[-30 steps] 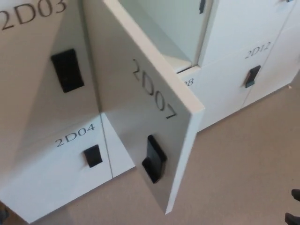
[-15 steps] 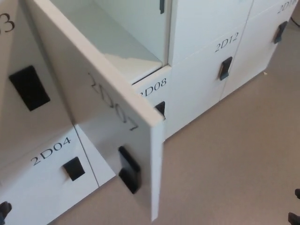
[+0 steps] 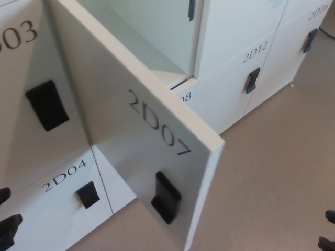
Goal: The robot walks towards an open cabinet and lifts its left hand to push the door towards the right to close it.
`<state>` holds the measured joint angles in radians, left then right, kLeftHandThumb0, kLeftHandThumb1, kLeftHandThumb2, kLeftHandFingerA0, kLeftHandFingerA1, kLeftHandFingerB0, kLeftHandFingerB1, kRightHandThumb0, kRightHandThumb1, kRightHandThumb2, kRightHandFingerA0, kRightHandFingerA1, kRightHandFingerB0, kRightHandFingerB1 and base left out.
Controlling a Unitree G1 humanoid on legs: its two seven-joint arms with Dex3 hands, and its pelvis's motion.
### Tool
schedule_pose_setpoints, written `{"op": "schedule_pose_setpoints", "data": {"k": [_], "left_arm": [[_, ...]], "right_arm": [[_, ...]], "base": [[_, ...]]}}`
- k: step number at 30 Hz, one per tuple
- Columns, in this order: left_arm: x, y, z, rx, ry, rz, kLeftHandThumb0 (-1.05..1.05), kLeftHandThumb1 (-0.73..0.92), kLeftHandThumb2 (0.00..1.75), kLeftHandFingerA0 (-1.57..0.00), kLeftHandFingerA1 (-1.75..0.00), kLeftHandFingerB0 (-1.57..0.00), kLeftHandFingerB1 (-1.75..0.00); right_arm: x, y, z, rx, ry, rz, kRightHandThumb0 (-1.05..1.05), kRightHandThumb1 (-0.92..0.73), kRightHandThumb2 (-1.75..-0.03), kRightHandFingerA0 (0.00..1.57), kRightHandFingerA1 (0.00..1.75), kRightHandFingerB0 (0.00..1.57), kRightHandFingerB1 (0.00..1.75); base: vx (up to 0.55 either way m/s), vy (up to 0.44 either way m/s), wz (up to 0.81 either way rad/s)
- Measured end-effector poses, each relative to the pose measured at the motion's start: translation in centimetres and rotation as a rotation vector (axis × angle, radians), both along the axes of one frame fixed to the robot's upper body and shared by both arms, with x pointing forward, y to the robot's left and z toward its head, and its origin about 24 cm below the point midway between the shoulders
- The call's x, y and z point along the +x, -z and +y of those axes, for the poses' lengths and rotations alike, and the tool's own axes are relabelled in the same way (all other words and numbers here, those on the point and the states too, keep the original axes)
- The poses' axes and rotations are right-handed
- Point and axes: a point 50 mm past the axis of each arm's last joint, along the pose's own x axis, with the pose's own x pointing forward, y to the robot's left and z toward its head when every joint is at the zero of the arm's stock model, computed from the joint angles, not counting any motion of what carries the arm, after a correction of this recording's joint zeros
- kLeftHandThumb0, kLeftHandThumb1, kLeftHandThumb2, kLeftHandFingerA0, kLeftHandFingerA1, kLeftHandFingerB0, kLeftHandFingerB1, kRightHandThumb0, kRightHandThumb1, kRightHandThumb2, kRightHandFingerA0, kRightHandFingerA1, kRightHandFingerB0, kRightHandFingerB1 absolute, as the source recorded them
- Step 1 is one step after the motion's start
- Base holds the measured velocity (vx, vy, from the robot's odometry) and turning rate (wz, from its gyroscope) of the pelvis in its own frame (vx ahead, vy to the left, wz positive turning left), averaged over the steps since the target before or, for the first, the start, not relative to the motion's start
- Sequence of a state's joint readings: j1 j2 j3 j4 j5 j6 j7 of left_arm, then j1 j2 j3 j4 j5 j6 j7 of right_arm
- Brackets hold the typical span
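Cabinet door 2D07 (image 3: 152, 136) is standing wide open, swinging out toward 6 o'clock from the bank of white lockers (image 3: 230, 31), its black handle (image 3: 166, 197) sitting low on the panel. The open compartment (image 3: 152, 47) is showing at 12 o'clock. Left hand (image 3: 8, 222) is showing only as dark fingertips at 8 o'clock, apart from the door; cannot tell its finger state. Right hand (image 3: 328, 230) is peeking in at 4 o'clock over the beige floor (image 3: 272, 178); state also unreadable.
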<state>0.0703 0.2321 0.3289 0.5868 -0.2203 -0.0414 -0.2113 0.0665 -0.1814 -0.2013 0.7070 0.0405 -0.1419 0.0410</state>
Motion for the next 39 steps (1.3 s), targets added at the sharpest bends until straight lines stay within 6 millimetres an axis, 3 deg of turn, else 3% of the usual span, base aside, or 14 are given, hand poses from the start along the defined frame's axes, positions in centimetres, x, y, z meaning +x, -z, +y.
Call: {"op": "schedule_pose_setpoints", "data": {"k": [12, 23, 39], "left_arm": [[-0.9, -2.2, -1.3, -0.006, 0.022, -0.103, -0.06, 0.76, 0.61, -0.45, -0.45, -0.37, -0.4], [-0.7, -3.0, -1.5, -0.01, 0.004, -0.121, -0.02, 0.78, 0.6, -0.47, -0.45, -0.37, -0.4], [-0.5, -3.8, -2.3, -0.005, 0.027, -0.153, -0.1, 0.74, 0.61, -0.45, -0.46, -0.38, -0.41]], "right_arm": [[-0.2, 0.0, -0.3, -0.008, 0.004, 0.006, -0.1, -0.59, -0.55, 0.75, 0.57, 0.54, 0.46], [-0.2, 0.2, 0.1, 0.005, 0.002, 0.006, -0.11, -0.58, -0.56, 0.76, 0.56, 0.57, 0.46], [0.0, 0.3, 0.1, 0.002, -0.003, 0.007, -0.1, -0.58, -0.56, 0.76, 0.56, 0.58, 0.47]], "base": [[0.01, -0.078, -0.14], [-0.01, 0.185, 0.07], [0.0, 0.0, 0.0]]}}
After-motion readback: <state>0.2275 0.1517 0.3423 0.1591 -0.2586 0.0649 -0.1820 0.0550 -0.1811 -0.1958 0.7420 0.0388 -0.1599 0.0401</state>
